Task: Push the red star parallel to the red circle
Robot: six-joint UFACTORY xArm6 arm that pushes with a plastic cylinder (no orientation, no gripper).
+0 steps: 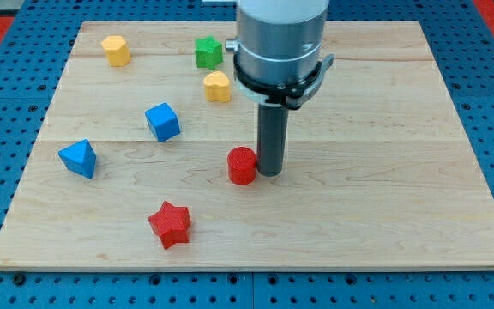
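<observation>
Task progress was judged slight. The red star-shaped block [171, 224] was noted lying near the view's bottom edge of the pale wooden worktop [384, 215], lower than and to the view's left of the red round block [242, 165], the two well apart. No alignment between them was yet apparent; the push on the star was judged as not yet made, so nearly all of the work remained.

No hand was fitted: the arm ended in a straight dark rod, so nothing could be spread, pressed together or pinched, and nothing was held. My tip [270, 174] was recorded just beside the red round block, on its right in the view; whether it touched the block could not be told. It stood well apart from the red star.

Other blocks were logged farther off: a blue cube [162, 121] and a blue wedge-like block [78, 158] at the view's left, a yellow block [116, 50], a green block [208, 52] and a second yellow block [217, 87] toward the view's top.

It was judged that the tip would have to be brought round to the star before any useful push.
</observation>
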